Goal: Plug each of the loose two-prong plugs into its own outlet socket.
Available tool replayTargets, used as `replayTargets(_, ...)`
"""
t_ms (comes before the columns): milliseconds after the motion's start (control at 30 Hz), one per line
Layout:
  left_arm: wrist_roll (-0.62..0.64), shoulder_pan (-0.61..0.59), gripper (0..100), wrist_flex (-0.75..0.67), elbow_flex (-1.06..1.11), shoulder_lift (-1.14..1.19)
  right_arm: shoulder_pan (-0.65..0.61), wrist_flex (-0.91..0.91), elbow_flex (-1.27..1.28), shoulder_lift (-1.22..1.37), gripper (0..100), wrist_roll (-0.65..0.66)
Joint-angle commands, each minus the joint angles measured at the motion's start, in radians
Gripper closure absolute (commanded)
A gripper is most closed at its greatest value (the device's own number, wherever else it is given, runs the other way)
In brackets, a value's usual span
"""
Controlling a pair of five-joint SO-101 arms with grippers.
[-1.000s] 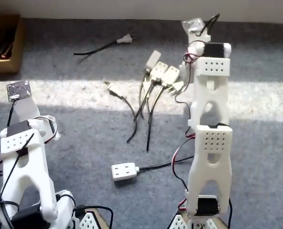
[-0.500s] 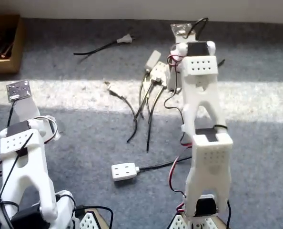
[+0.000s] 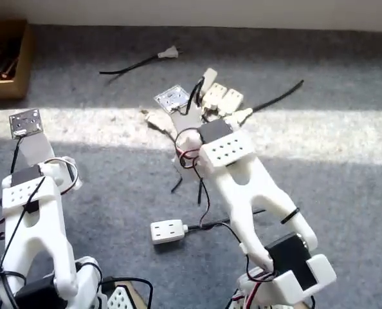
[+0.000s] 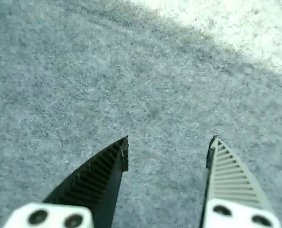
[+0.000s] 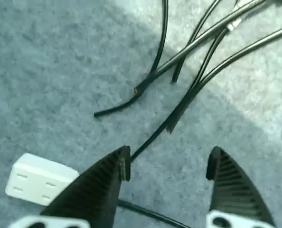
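Plugs [image 3: 220, 100] still loose; right arm has swung inward over their cables.
The grey worktop [image 3: 345, 187] carries all items. The right arm [image 3: 242, 174] has moved from the far side of the socket cluster toward the centre. The right tool [image 5: 169, 164] now hangs with jaws apart and empty above the black cables [image 5: 198, 46], near the outlet strip [image 3: 166, 231]. The left tool [image 4: 168, 152] is likewise spread, holding nothing. No plug is gripped, so insertion has not begun. The plugs lie scattered beyond the strip.
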Motion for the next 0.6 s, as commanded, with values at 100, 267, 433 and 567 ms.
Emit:
replayTargets(100,0.008,-0.002,72,-0.011,-0.005,-0.008,-0.021,-0.278,0.002,0.053,58.1,0.014)
replayTargets(267,0.008,-0.001,72,-0.011,-0.004,-0.008,-0.059,-0.438,0.002,0.208,58.0,0.014)
replayTargets(433,0.008,0.021,72,-0.011,-0.004,-0.008,-0.105,-0.539,-0.001,0.400,58.0,0.129)
replayTargets(567,0.008,0.021,72,-0.011,-0.004,-0.008,-0.104,-0.555,-0.062,0.496,58.0,0.158)
